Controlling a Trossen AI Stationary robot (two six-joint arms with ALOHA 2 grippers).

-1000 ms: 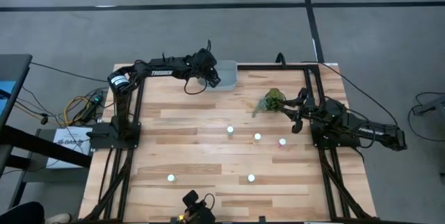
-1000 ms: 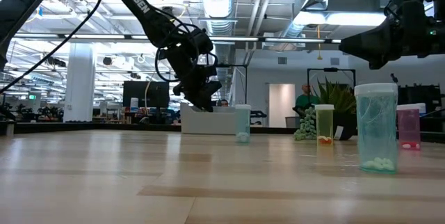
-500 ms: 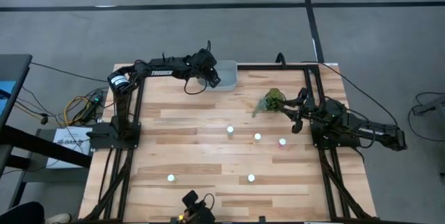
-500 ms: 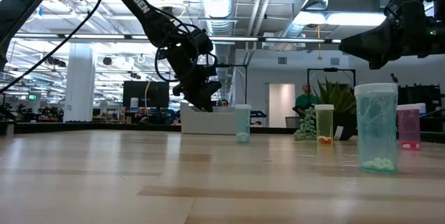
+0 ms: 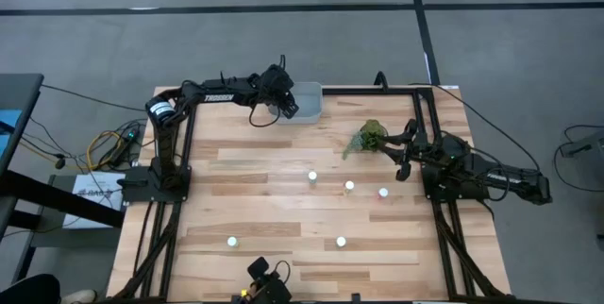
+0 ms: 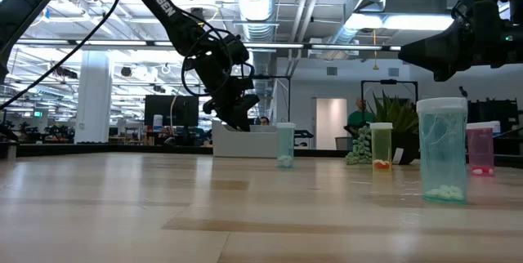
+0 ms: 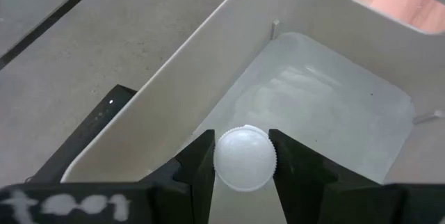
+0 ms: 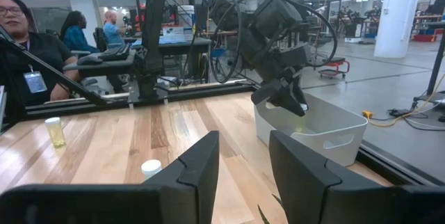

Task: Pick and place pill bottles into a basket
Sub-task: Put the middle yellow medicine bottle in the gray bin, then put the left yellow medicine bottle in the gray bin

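Overhead view first: left gripper [image 5: 286, 105] is hanging over the near-left edge of the basket [image 5: 311, 102] at the table's [image 5: 264, 200] far side, w/ five pill bottles showing as white dots well apart on the wood — middle pair [image 5: 312, 177] and [image 5: 349, 186], the reddish one [image 5: 383, 192] nearer the right arm, two more [image 5: 232, 242] and [image 5: 341, 242] toward the near edge; right gripper [image 5: 402, 158] is waiting beside the plant [image 5: 368, 137], doing nothing; low view: left gripper [image 6: 237, 114] is poised just above the basket [image 6: 243, 142] rim, and the standing bottles [image 6: 442, 150] are showing their long axes vertical, caps up; left wrist view: fingers [image 7: 197, 170] are pinching the sixth bottle [image 7: 245, 158] by its cap, basket floor [image 7: 327, 106] directly below, so the bottle's long axis is running along the camera's line, cap toward the lens, base toward the floor; judgement — release should be done low and clear of the wall, nearer the bin's middle, so the bottle isn't bouncing off the rim; right wrist view: right gripper's [image 8: 240, 161] fingers are standing slightly parted on nothing, looking across at the basket [image 8: 320, 132] and the left arm.
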